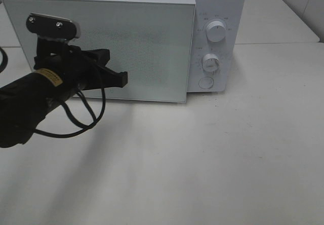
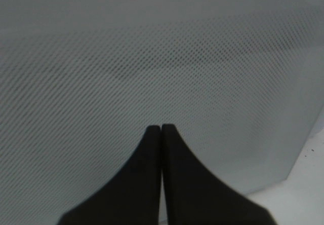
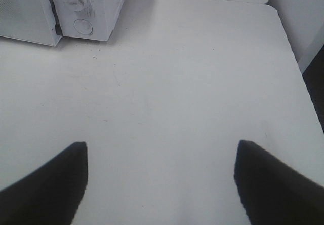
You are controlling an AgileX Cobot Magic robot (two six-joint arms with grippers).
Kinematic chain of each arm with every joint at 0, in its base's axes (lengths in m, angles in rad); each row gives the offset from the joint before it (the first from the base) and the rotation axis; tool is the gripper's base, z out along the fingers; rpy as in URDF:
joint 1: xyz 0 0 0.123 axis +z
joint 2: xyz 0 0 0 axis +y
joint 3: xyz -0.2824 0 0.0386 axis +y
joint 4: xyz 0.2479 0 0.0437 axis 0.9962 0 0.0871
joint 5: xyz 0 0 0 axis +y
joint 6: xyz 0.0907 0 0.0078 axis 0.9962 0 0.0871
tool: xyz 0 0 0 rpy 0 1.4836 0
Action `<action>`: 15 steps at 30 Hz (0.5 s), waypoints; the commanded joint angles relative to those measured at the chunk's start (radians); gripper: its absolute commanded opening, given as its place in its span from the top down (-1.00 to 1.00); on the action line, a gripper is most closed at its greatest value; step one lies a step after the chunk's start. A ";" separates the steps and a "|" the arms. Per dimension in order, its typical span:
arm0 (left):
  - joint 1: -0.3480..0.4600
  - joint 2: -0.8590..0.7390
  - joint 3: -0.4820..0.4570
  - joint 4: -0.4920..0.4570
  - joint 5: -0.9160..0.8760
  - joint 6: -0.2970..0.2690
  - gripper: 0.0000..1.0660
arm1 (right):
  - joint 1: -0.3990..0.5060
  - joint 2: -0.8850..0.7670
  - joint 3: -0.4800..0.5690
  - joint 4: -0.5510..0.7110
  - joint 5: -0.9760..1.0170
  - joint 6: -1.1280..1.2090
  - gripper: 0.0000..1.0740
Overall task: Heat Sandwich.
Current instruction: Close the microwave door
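A white microwave (image 1: 215,12) stands at the back of the table, its mesh-patterned door (image 1: 147,42) nearly closed, slightly ajar. My left gripper (image 1: 121,78) is shut and empty, its tips right at the door's face; in the left wrist view the two black fingers (image 2: 152,154) meet in front of the door mesh (image 2: 152,58). My right gripper (image 3: 161,159) is open and empty above the bare table, away from the microwave (image 3: 91,7); it does not show in the exterior high view. The sandwich is out of view.
The microwave's control panel has two round knobs (image 1: 216,31) and a round button (image 1: 206,82) at its right. The white table (image 1: 202,159) extends forward and right; its edge (image 3: 298,68) shows in the right wrist view. A black cable (image 1: 81,118) hangs from the left arm.
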 commanded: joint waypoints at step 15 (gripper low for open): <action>-0.079 0.176 -0.348 -0.100 0.120 0.016 0.99 | -0.007 -0.026 0.001 0.001 -0.010 -0.006 -0.42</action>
